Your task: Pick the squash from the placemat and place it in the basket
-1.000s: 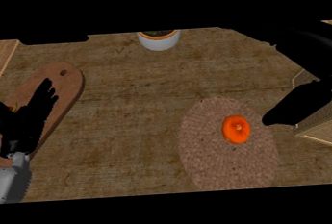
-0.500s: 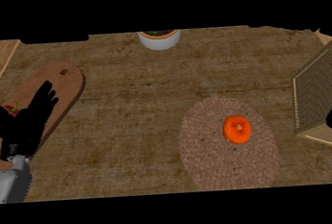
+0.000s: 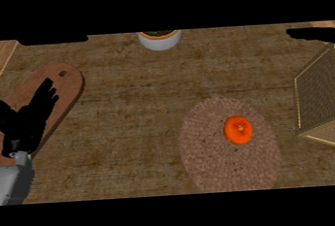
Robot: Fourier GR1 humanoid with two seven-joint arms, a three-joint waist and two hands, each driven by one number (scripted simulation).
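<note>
1. Moved since half a second ago: the right hand, which then showed as a dark shape at the right edge beside the basket; now it shows at the top right, above the basket. Squash, placemat and left hand lie as they did before.
2. Squash (image 3: 237, 129): orange, round, seen from above with a lighter middle. It sits on the placemat, right of the mat's centre and in its farther half, with no hand touching it.
3. Placemat (image 3: 212, 156): round woven mat, pinkish brown, lying flat on the counter at right of centre, toward the near edge.
4. Basket (image 3: 320, 96): wicker, box-shaped, at the right edge, partly cut off by the view. Its near-left corner stands near the placemat, with a strip of counter between them. Well apart from the squash.
5. Left hand (image 3: 23, 123): black, at the left edge, fingers straight and spread, pointing far and slightly right, holding nothing. It lies over the cutting board.
6. Cutting board (image 3: 64, 85): brown wood, rounded end with a small hole at its far end, set slantwise at far left.
7. Pot (image 3: 159, 38): white, round, at the far edge near the middle, with dark contents.
8. Counter (image 3: 129, 136): brown, rough-grained top.
</note>
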